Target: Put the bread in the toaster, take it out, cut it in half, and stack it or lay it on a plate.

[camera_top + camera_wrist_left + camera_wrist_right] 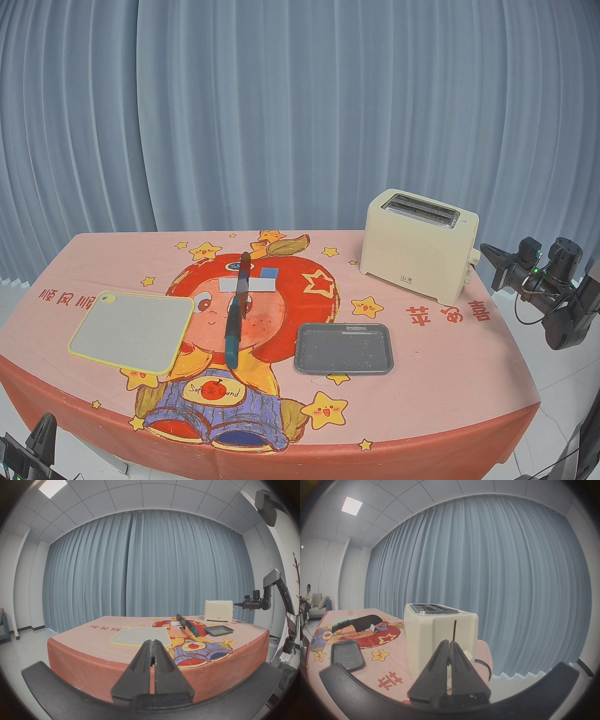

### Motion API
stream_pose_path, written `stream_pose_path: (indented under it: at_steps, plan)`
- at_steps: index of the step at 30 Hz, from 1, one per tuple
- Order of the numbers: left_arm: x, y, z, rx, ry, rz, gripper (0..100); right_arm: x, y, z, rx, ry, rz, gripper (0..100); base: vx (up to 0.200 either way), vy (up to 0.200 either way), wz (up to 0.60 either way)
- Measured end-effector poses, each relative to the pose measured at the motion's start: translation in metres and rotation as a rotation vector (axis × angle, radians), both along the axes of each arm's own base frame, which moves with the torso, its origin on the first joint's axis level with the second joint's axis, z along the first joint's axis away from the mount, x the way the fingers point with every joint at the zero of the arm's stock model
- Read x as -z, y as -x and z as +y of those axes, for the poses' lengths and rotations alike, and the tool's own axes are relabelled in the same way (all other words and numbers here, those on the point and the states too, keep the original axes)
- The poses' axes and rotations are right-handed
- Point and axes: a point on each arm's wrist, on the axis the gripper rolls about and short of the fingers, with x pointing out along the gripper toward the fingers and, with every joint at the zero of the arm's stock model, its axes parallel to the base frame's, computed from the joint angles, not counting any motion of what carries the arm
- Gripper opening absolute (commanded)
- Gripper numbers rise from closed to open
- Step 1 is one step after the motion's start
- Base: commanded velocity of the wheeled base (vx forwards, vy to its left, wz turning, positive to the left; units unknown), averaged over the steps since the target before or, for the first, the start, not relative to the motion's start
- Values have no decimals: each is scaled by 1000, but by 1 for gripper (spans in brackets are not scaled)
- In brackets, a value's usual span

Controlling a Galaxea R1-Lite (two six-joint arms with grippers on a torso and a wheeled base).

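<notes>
- Left gripper (153, 642): fingers pressed together, empty; off the counter's (437, 375) near-left edge, well apart from the toaster.
- Cutting board (131, 331), knife (236, 312), plate (344, 349): laid out, bare.
- Toaster (417, 247): far right; whether bread sits in its slots cannot be told.
- Right gripper (449, 643): fingers clenched, empty, tips near the lever slot (454, 630); judged step: toasting; next move calls for working the lever.

Black left gripper (153, 642) with two tapering wedge fingers on a curved black base, matching right gripper (449, 644), black right arm (562, 312) with round joint housings, small green light (535, 270), thin looping black cable (518, 309)
</notes>
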Motion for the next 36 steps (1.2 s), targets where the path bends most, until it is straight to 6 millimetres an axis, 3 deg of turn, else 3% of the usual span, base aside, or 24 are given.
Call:
stream_pose_path:
  at_steps: [36]
  plan:
    - [0, 0, 0, 0, 0, 0, 0, -1, 2, 0, 0, 3, -1, 0, 0, 0, 0]
